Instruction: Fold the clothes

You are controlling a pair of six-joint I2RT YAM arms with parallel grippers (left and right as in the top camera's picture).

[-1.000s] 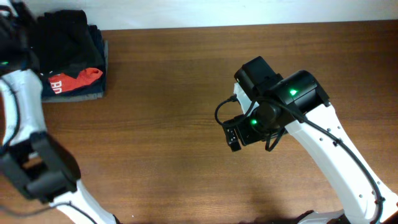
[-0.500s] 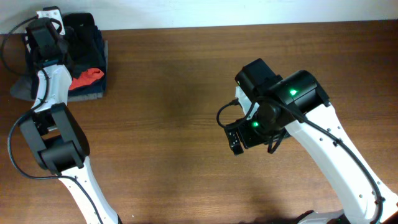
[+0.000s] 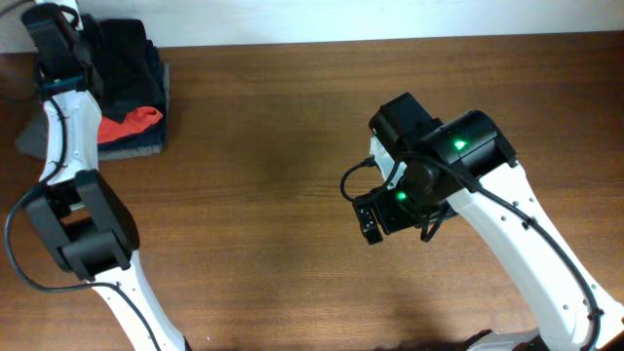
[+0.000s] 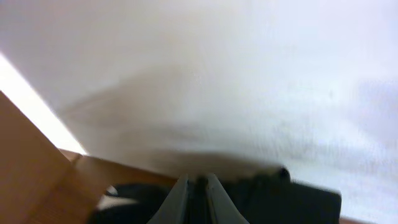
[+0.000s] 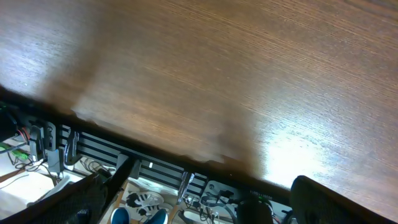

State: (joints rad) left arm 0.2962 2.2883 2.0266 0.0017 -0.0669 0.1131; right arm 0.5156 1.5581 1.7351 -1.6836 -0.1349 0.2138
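Note:
The clothes [image 3: 119, 54], a plain black garment, lie bunched on top of a stack at the table's far left corner. In the left wrist view their black fabric [image 4: 292, 199] fills the bottom edge under a white wall. My left gripper [image 3: 57, 24] is at the stack's left side. Its fingers [image 4: 198, 190] stand almost together with only a dark slit between them, and I cannot tell if fabric is pinched there. My right gripper [image 3: 369, 222] hovers over bare wood right of centre. It is open [image 5: 205, 208], with nothing between its fingers.
Under the black garment lie a red garment [image 3: 135, 122] and a grey-blue one [image 3: 148, 144]. A grey piece [image 3: 29, 136] lies at the left edge, beside the left arm. The right wrist view shows the table's front edge [image 5: 155, 146], with shoes and cables below it.
My left arm has come down and its gripper has drawn back to the far left corner beside the stack, its fingers parting a hair. The right arm has hardly moved.

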